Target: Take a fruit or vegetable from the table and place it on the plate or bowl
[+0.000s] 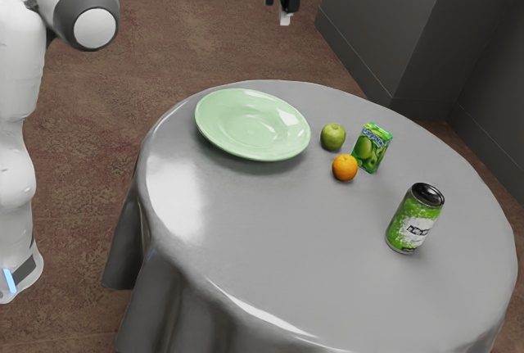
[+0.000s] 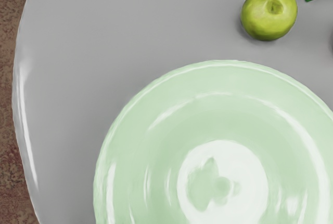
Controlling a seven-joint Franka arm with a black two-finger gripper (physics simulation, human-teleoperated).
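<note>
First, at the exterior view's left, the pale green plate point(image 1: 252, 124) lies bare on the grey surface point(image 1: 286, 255). My claw point(image 1: 283, 7) hangs high above it; spread or pressed together, I cannot tell. The green apple point(image 1: 332, 136) sits just beside the plate's rim, the orange point(image 1: 345, 167) near it. I judge the apple light, stiff, smooth and prone to roll: grasp it across its widest girth.
</note>
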